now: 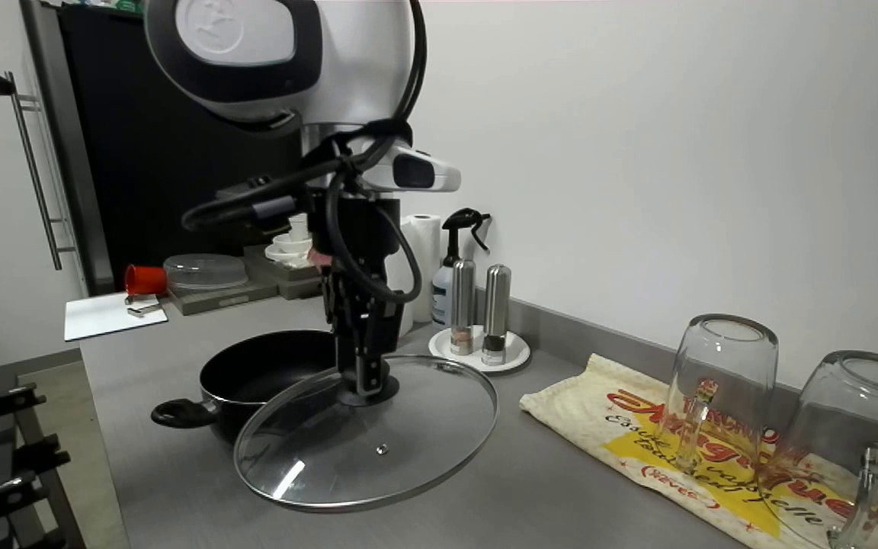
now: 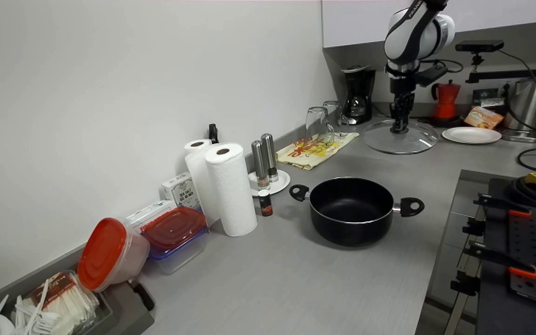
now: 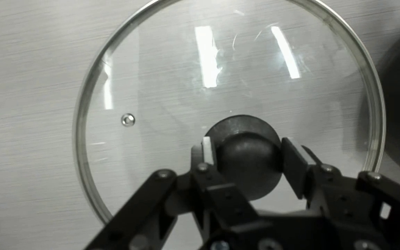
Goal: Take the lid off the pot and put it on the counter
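Beside pot (image 2: 351, 228), well above counter (image 2: 277, 279), lid (image 2: 400, 141) is held by its knob (image 3: 252, 175), gripper (image 3: 248, 156) closed snug on both sides. Lid-off step judged done, pot uncovered; release prob. left to do, also lowering, as lid is still in the air. Qty counted: lid ×1, pot ×1, glass mugs (image 1: 725, 381) ×2, mills (image 1: 463, 301) ×2, paper rolls (image 2: 231, 193) ×2

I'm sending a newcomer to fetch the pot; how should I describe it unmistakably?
In an exterior view, find the grey counter. On it, right of two white paper towel rolls, stands the pot. Unlike the clear glass lid, it's black with two loop handles.
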Robot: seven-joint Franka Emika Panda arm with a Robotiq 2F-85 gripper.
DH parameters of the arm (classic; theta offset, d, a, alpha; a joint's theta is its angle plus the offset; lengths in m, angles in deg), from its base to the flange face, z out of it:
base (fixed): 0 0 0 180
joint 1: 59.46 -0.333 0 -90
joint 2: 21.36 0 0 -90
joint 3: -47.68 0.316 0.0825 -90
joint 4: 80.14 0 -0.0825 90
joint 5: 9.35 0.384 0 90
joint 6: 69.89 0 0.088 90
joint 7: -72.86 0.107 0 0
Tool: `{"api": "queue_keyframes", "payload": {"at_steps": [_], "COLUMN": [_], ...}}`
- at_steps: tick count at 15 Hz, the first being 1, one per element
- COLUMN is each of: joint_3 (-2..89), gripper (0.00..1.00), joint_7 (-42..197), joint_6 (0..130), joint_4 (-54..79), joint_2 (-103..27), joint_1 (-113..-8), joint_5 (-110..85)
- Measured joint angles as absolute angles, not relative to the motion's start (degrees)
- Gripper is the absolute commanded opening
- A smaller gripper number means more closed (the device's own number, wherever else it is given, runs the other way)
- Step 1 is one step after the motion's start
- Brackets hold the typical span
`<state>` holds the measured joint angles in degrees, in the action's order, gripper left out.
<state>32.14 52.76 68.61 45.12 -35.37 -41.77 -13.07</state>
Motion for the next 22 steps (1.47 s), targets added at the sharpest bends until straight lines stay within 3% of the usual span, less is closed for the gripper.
{"api": "queue_keyframes", "payload": {"at_steps": [22], "joint_3": [39.8], "gripper": [0.24], "joint_7": [52.2], "joint_6": [68.6], "joint_4": [31.4], "joint_2": [-52.2], "joint_1": [-36.1], "joint_5": [-4.8]}}
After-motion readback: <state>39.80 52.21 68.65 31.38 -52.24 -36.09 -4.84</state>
